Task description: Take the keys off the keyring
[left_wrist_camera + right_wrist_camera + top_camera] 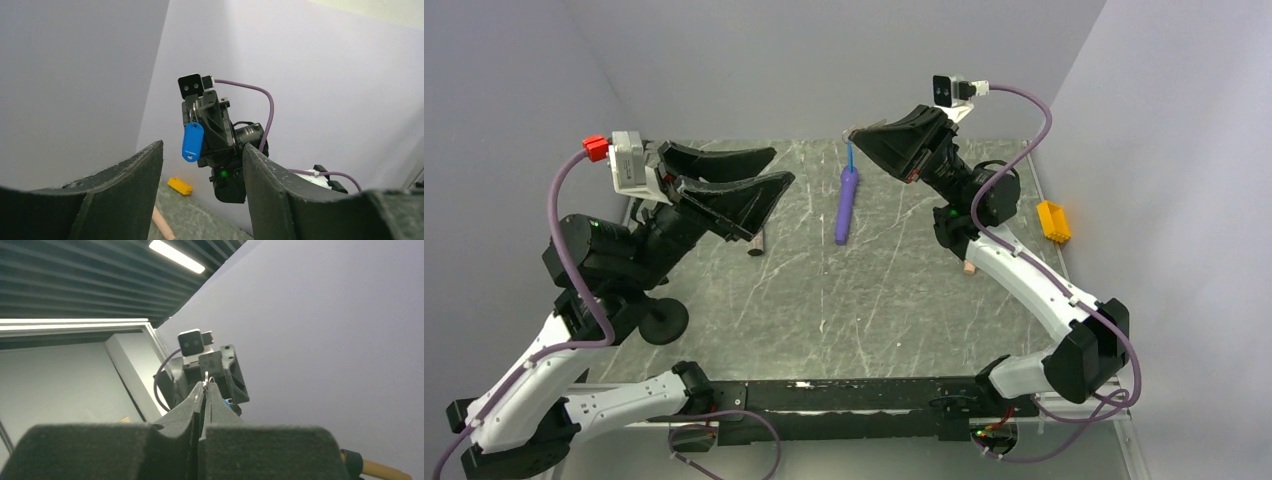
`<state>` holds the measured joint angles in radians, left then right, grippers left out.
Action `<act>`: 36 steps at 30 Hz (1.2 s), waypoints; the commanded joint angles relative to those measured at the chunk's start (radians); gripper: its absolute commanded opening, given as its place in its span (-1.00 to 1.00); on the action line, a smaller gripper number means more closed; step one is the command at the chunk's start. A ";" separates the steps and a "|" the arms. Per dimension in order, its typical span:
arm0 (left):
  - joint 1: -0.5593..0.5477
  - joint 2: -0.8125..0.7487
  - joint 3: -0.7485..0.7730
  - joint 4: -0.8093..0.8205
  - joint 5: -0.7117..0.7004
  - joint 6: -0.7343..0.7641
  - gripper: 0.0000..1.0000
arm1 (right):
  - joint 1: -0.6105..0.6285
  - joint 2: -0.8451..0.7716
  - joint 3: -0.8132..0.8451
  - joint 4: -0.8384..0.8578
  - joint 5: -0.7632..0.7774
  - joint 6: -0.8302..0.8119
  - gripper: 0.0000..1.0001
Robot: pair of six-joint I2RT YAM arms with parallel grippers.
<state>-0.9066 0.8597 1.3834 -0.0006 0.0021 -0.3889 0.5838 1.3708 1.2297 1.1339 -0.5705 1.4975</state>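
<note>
**Ring pinched on the right, left hand lined up and empty**

Down on the table [754, 310] nothing matters for now. The purple wand [846, 205] lies idle mid-table, and the action is in the air above its far end.

My right gripper [856, 131] is raised and clamped tight, pads together. It pinches the keyring [192, 141] by its metal loop, so the blue tag dangles straight down with its long axis vertical.

My left gripper [782, 167] is spread wide with nothing in it. It is the only free hand, so the next grab is its job.

The relation that counts is that the tag sits dead ahead of my left fingers [132, 192], framed in the gap between them and a little high. The overhead view shows the two grippers well apart, so I judge a forward reach is needed before any pinch.

- **Overhead view:** gives me that gap, but the tag is only a thin blue sliver there.
- **Left wrist view:** shows the tag's broad face with grey metal bunched at its top, under the right fingertips. I cannot tell there which part is ring and which is the keys.
- **Right wrist view:** hides the tag behind my own closed pads. Only a thin curl of wire [209, 380] pokes above the tips.
</note>
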 commanded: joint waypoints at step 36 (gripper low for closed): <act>-0.003 0.197 0.093 0.176 0.129 -0.039 -0.47 | 0.075 -0.022 0.056 0.044 0.003 -0.045 -1.00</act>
<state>-0.9070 1.0576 1.4334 0.1528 0.1028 -0.4347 0.6495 1.3548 1.2388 1.1301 -0.5583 1.4509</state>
